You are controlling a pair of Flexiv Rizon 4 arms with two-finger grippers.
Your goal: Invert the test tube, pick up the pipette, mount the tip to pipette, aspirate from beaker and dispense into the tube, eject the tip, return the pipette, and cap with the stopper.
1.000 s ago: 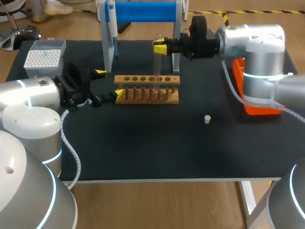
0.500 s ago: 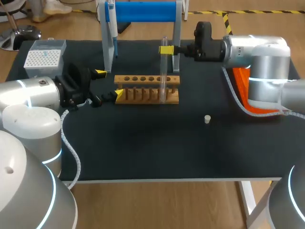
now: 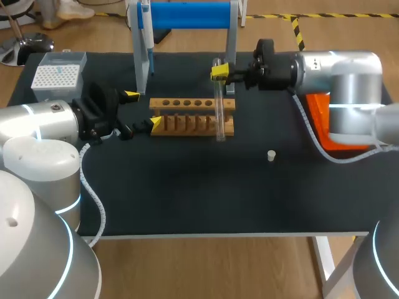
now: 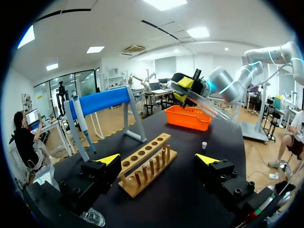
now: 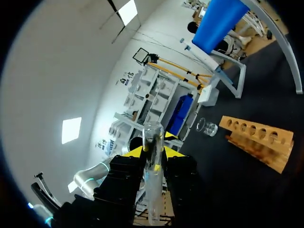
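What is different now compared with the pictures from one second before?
The right end effector, still shut on the test tube, carried it sideways toward the right end of the rack and a little lower. The left end effector, rack and stopper stayed put.

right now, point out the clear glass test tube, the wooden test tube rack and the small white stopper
clear glass test tube (image 3: 219,109): head view, mid-length of its wall
wooden test tube rack (image 3: 192,131): head view, front base board
small white stopper (image 3: 271,155): head view, its middle

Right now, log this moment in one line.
right claw: shut on test tube, aloft | left claw: open, facing rack | stopper: untouched
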